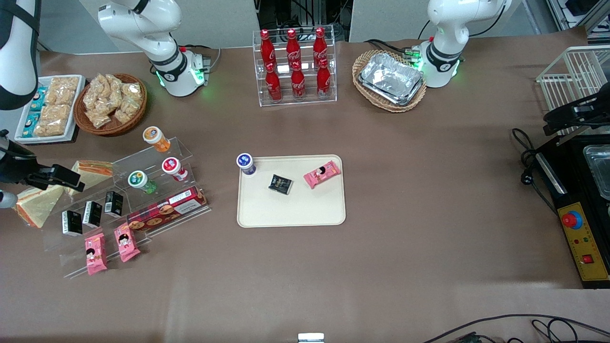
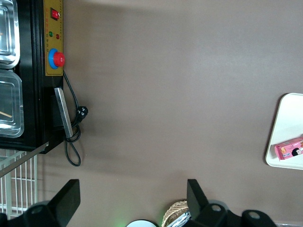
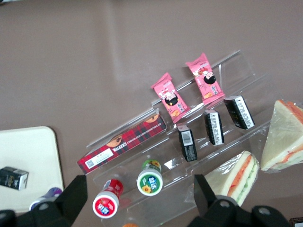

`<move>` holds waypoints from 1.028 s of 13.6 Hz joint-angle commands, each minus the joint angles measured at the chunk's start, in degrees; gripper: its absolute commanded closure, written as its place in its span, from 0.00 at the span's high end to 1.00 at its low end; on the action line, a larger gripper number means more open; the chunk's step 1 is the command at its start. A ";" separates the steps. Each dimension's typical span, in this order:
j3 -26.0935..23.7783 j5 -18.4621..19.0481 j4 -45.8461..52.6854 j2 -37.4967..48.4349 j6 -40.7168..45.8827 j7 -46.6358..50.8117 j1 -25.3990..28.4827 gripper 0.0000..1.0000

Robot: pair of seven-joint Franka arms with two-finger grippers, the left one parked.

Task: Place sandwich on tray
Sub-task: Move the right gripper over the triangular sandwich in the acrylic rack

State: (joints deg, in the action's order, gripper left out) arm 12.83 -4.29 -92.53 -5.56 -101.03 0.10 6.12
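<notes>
Two clear-wrapped sandwich wedges lie toward the working arm's end of the table, on the back tier of a clear acrylic display stand [image 1: 143, 190]. One sandwich [image 1: 93, 171] shows its orange and green filling, and the other sandwich [image 1: 38, 204] lies nearer the front camera. Both show in the right wrist view, the first sandwich [image 3: 234, 177] and the second [image 3: 284, 137]. My right gripper [image 1: 71, 180] hovers above them, open and empty [image 3: 138, 185]. The cream tray [image 1: 290, 212] lies at mid-table, and its corner shows in the right wrist view [image 3: 28, 151].
On the tray are a blue-capped cup [image 1: 245, 163], a black packet [image 1: 280, 184] and a pink snack packet [image 1: 322, 174]. The stand holds capped cups, black boxes, a red biscuit box [image 1: 167, 209] and pink packets. A cola bottle rack [image 1: 294, 66] and snack baskets stand farther back.
</notes>
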 commanded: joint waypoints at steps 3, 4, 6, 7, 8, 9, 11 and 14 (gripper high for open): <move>0.53 4.38 1.12 -0.51 -2.50 5.70 -3.30 1.00; 0.53 4.38 1.04 -0.68 -3.11 4.65 -5.05 1.00; 0.53 4.03 1.04 -1.21 -3.73 -0.52 -7.61 1.00; 0.53 3.85 1.04 -1.56 -3.99 -2.28 -9.10 1.00; 0.45 3.59 0.86 -1.82 -4.87 -3.69 -10.77 1.00; 0.44 3.50 0.69 -2.26 -5.49 -5.01 -12.17 1.00; 0.44 3.59 0.51 -3.58 -7.15 -7.04 -14.20 1.00; 0.44 3.59 -0.54 -6.74 -10.66 -9.07 -17.10 1.00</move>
State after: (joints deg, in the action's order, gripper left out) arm 13.78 -0.78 -92.77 -9.29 -108.34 -7.24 -8.56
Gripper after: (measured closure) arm 0.000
